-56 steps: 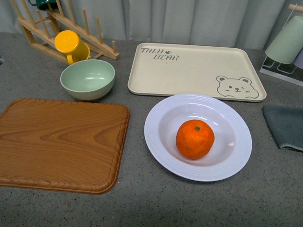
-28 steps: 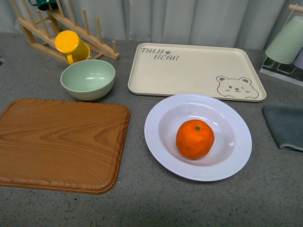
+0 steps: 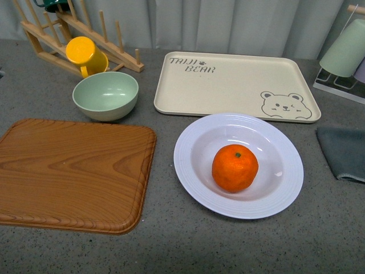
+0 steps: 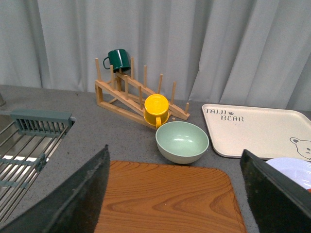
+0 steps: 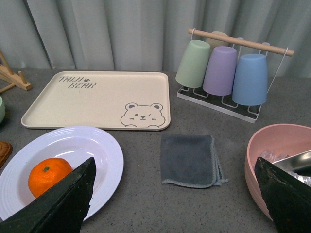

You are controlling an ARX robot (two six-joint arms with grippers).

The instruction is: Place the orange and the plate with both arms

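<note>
Left claw (image 4: 175,150) agape; dimpled orange (image 3: 234,168), ridged plate (image 3: 185,157)

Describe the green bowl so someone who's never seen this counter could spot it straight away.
Find the big wooden board lying on the left. Just behind its far edge sits the pale-green bowl, upright and empty, with a yellow mug right behind it. Unlike the white plate holding the orange, it is small, deep and green.

orange (image 3: 234,168): bright orange | plate (image 3: 183,155): white, ridged rim | bowl (image 3: 105,95): pale green | mug (image 3: 84,54): yellow
</note>
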